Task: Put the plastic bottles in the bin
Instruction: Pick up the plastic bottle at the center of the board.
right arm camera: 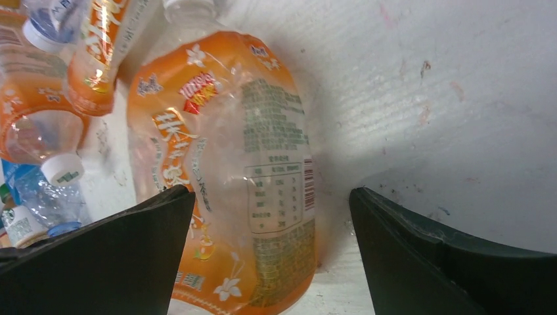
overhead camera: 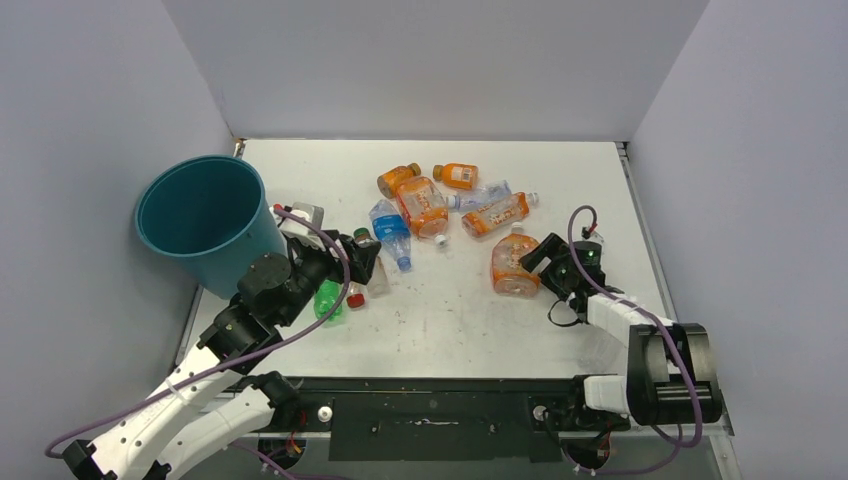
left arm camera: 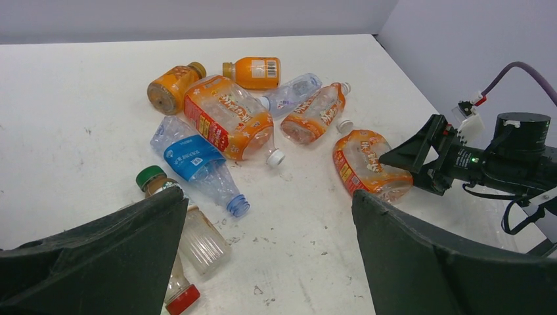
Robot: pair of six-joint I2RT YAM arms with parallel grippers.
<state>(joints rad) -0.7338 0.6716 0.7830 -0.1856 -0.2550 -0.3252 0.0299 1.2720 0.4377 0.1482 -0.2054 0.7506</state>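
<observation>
Bottles (overhead camera: 422, 205) lie clustered on the white desk (overhead camera: 450, 315), the bin (overhead camera: 205, 225) standing at its left edge. Left arm (overhead camera: 268, 288) reaches beside the bin, the left jaws wide open and empty near a green bottle (overhead camera: 327, 299). Right arm (overhead camera: 612, 312) stoops low, the right jaws spread wide astride an orange bottle (overhead camera: 513, 266), not clamping it. Grey walls (overhead camera: 430, 60) surround the desk.

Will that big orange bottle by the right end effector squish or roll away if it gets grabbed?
The orange bottle looks crumpled and see-through, so it is probably empty, light and likely to squash. It lies on its side, but its flattened shape may keep it from rolling. Its shiny plastic could be slippery.
</observation>
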